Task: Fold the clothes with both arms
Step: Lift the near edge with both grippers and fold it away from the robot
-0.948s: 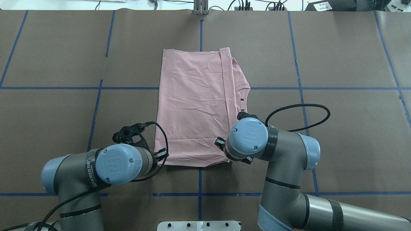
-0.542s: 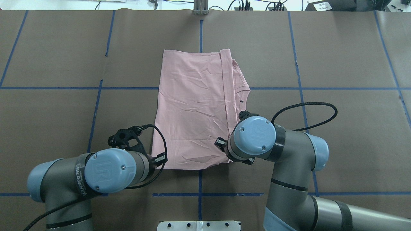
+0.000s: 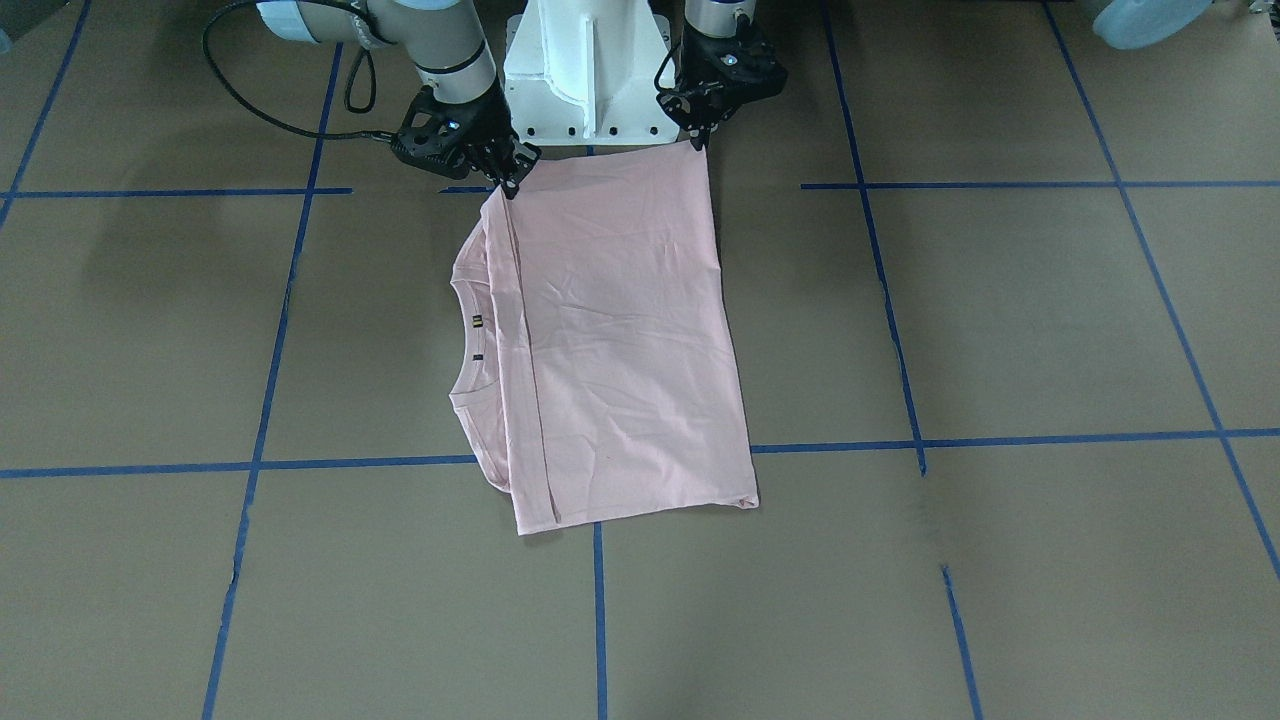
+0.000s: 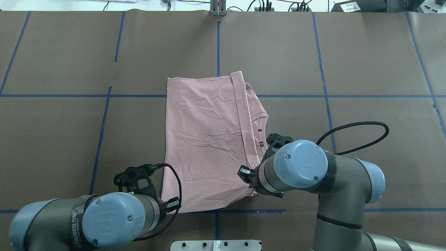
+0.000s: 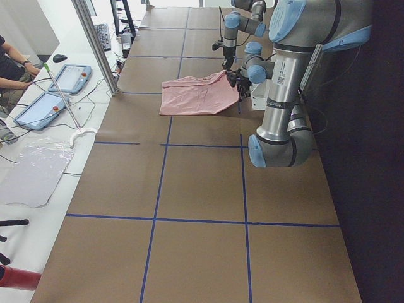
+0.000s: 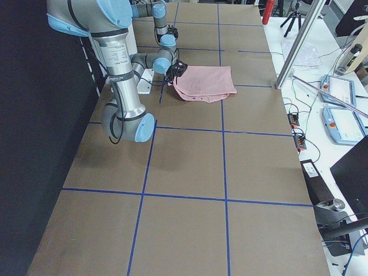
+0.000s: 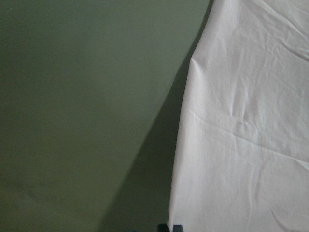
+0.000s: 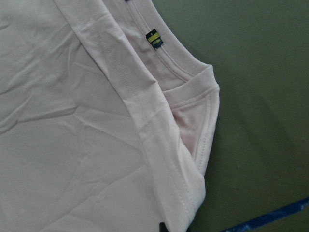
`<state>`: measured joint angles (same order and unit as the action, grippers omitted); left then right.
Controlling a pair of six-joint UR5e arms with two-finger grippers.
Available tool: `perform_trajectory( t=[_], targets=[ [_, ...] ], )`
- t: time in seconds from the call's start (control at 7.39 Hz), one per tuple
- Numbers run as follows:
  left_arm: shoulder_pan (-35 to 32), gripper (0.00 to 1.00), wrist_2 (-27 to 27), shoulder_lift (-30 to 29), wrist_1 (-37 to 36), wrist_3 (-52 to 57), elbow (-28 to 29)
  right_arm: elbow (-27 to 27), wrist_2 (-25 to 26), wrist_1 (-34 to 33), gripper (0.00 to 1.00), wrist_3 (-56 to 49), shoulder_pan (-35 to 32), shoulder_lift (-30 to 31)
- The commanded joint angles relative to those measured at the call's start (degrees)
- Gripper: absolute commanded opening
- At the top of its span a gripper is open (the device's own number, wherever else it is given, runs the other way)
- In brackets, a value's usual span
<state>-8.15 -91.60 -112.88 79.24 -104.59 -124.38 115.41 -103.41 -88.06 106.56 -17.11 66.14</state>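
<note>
T-shirt (image 4: pixel 205 146), pale pink, folded lengthwise, lies on the brown worktop (image 4: pixel 348 69) close to the robot, collar toward the robot's right. 2 near corners held: left fingers (image 3: pixel 697 138) clamped on 1, right fingers (image 3: pixel 508 182) clamped on the other, beside the folded-over edge.

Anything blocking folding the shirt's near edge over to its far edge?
Nothing visible does. The left end effector and right end effector sit at the near corners of the T-shirt; the table beyond it shows only blue tape lines.
</note>
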Motion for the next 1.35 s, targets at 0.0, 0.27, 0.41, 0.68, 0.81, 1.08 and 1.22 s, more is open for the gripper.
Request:
perform_trajectory(
  t=[0.0,0.27,0.41,0.68,0.81,1.08,1.22],
  targets=[
    [0.7,0.00,-1.6,-0.6,-0.8,0.1,-0.6,-0.1,0.6,0.2,0.00,0.0,1.8,-0.3],
    [-1.0,0.00,-1.2,-0.8,-0.4,1.3,0.0,-1.4,2.2,0.5,0.00,-1.7,-0.3,-0.7],
    [-4.0,0.00,-1.2,-1.1,1.9,2.4,0.3,-4.3,2.4,4.0,0.00,-2.2,-2.4,-1.6],
    [-6.9,0.00,-1.2,-1.2,7.2,2.4,5.2,-9.7,2.4,11.0,0.00,-2.7,-4.0,-2.1],
    [-7.7,0.00,-1.2,-1.2,10.3,2.4,7.8,-10.0,2.5,11.0,0.00,-2.7,-4.5,-2.7],
    [-9.3,0.00,-1.2,-1.1,11.0,2.5,9.2,-10.8,2.4,11.0,0.00,-2.8,-6.0,-2.7],
    [-9.9,0.00,-1.2,-1.1,11.1,2.5,9.8,-11.0,2.4,11.0,0.00,-2.9,-6.7,-2.7]
  ],
)
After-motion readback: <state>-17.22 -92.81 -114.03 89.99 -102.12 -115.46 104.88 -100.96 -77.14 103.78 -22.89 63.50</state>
